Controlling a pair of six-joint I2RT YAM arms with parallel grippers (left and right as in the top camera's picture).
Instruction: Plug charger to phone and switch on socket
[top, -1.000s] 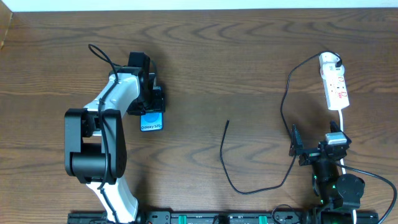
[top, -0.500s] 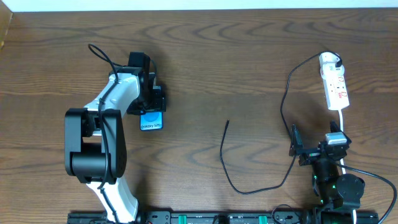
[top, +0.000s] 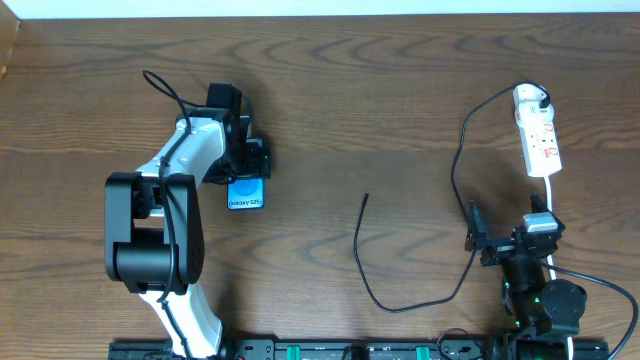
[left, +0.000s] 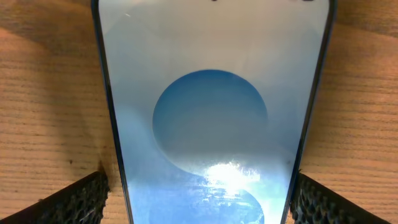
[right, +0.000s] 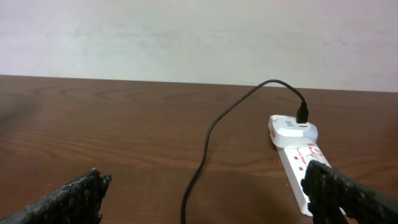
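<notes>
The phone (top: 246, 194) lies flat on the wooden table, blue screen up, and fills the left wrist view (left: 211, 112). My left gripper (top: 246, 172) (left: 198, 200) is open and straddles the phone, with a thin strip of wood showing between only the left pad and the phone's edge. The charger (top: 357, 245) is a thin black cable that loops across the table, its free tip near the middle (top: 367, 197). The cable runs past the right gripper (right: 205, 149) to the white plug on the socket (top: 538, 140) (right: 297, 163). My right gripper (top: 506, 238) (right: 205, 198) is open and empty, just short of the socket.
The robots' bases and thicker black cables sit along the table's front edge (top: 320, 350). A pale wall rises behind the far table edge (right: 199, 37). Bare wood lies between the phone and the cable tip.
The left gripper's jaws have widened, and the phone has settled slightly straighter. The right arm, cable and socket have not moved.
</notes>
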